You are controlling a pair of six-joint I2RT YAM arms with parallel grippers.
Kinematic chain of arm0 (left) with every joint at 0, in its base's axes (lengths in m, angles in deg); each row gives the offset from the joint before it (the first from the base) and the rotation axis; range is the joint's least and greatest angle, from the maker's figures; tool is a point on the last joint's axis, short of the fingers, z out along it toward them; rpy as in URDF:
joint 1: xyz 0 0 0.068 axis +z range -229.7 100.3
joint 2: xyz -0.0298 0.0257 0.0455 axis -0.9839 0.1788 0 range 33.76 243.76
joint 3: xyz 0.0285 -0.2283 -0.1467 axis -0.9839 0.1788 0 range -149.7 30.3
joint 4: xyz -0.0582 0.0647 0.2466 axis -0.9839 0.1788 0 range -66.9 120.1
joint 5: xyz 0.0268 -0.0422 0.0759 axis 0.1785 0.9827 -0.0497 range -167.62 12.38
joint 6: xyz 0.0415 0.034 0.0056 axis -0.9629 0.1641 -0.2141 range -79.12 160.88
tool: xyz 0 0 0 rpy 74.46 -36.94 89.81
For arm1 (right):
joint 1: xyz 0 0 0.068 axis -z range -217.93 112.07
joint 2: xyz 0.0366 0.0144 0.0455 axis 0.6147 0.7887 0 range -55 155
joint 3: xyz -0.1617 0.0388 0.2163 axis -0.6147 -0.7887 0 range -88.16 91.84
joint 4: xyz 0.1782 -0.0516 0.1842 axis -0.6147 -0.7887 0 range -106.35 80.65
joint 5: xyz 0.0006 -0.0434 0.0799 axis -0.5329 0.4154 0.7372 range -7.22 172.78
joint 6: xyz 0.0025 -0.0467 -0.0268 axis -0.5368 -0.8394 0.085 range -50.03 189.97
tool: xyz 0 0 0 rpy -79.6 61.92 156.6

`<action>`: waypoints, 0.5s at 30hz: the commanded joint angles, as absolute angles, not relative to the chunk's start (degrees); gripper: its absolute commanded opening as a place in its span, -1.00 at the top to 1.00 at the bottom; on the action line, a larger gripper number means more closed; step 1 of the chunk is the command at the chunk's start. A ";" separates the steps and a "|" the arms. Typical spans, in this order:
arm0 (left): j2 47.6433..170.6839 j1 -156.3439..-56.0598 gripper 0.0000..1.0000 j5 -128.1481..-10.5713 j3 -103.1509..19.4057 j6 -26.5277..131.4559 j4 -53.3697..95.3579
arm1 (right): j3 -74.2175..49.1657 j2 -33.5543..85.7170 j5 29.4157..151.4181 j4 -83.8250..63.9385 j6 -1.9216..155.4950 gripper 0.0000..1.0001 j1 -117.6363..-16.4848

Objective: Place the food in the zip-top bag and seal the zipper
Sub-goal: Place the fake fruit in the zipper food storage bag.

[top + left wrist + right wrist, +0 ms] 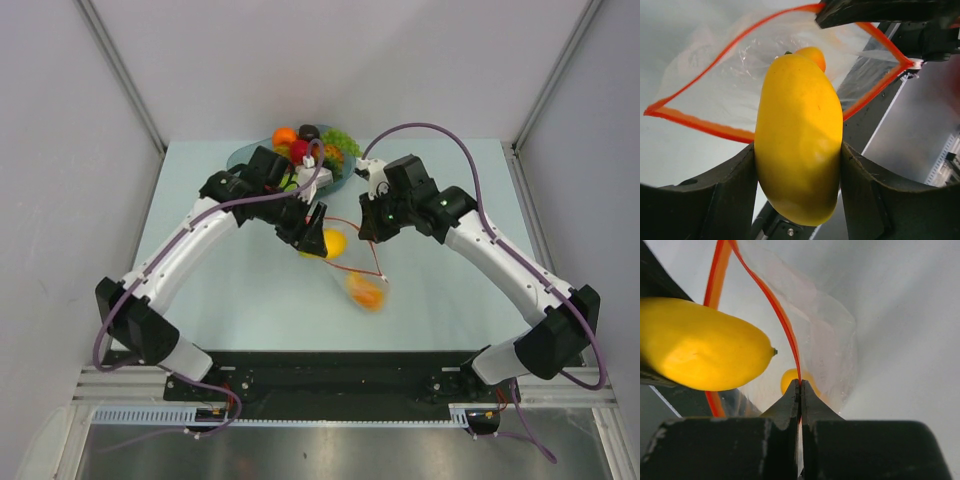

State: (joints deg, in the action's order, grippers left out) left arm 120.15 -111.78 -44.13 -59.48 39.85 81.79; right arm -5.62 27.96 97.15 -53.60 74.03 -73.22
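The pale surface (pixel 240 310) carries the two arms, which bend towards each other over its middle. The left arm (pixel 190 245) reaches in from the left and the right arm (pixel 500 260) from the right.

Between them is the clear bag (pixel 355 270), with its mouth pulled open towards the left tool (pixel 312 225). Its lower end is blurred, so I cannot tell if it touches the surface.

At the far edge of the surface, behind the left arm, is a blue-green tray (pixel 240 155). It holds an orange piece (pixel 285 136), a round red fruit (pixel 300 150) and green grapes (pixel 340 142). The arm hides part of it.

The left tool is about half open and clamps a yellow mango piece (pixel 800 135) by its sides, one finger on each side. The pointed end of the mango lies at the mouth of the bag, between the two sides of the red strip.

A smaller orange piece (pixel 365 292) is already inside the bag, near its bottom.

The right tool (pixel 800 385) is fully closed, and it pinches the zipper (pixel 777 310) at the edge of the mouth. The thin red strip runs straight into the gap between its fingers.
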 commanded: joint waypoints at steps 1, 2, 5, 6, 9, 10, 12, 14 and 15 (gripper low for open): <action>122.70 -111.61 -0.08 -43.16 -62.07 43.52 83.48 | -2.82 27.35 95.61 -52.33 72.17 1.00 -74.49; 123.22 -111.52 -0.21 -43.86 -62.60 44.30 83.39 | -2.82 27.18 95.61 -52.33 72.00 1.00 -74.93; 123.84 -110.82 -0.53 -46.24 -65.41 45.10 83.22 | -2.91 27.18 95.52 -52.59 71.38 1.00 -75.20; 123.76 -110.03 -0.64 -46.07 -65.94 45.10 83.30 | -2.73 27.18 95.61 -52.68 71.47 1.00 -75.20; 121.40 -108.28 -0.99 -46.16 -66.21 45.89 81.38 | -2.38 27.27 97.09 -52.94 71.38 1.00 -74.68; 120.60 -107.83 -0.99 -45.72 -65.42 45.89 79.37 | -2.29 27.09 97.62 -53.03 71.55 1.00 -74.41; 117.28 -106.78 -0.99 -45.45 -64.19 45.02 77.07 | -1.85 27.27 99.90 -53.38 71.64 1.00 -73.45; 114.20 -106.60 -0.99 -45.98 -61.04 42.14 72.86 | -1.94 27.09 100.70 -53.64 71.99 1.00 -73.00; 112.44 -106.60 -0.99 -45.72 -59.19 40.98 71.02 | -1.94 26.92 101.58 -53.82 71.99 1.00 -72.65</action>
